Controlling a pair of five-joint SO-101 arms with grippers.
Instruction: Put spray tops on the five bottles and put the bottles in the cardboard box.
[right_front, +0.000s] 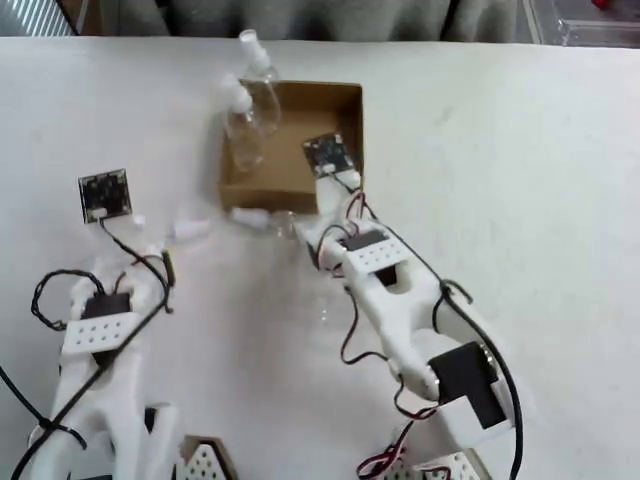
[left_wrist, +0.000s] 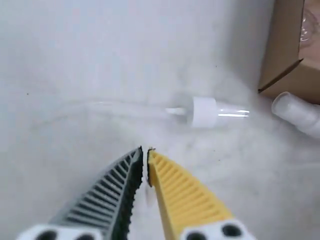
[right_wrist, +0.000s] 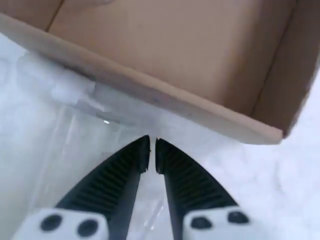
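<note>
left gripper (left_wrist: 145, 150) near spray top (left_wrist: 204, 111), tube away from box (left_wrist: 282, 47)

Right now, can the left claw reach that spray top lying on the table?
Probably yes. The spray top lies on the table just ahead of the left claw, nothing between them. The shut claw would need opening first.

A flat white tabletop (right_front: 540, 160) spread across the whole scene. Beyond its far edge hung grey folded cloth (right_front: 330, 14). A clear plastic container (right_front: 585, 22) stood at the far right corner, and a pale ribbed panel (right_front: 30, 14) at the far left.
</note>
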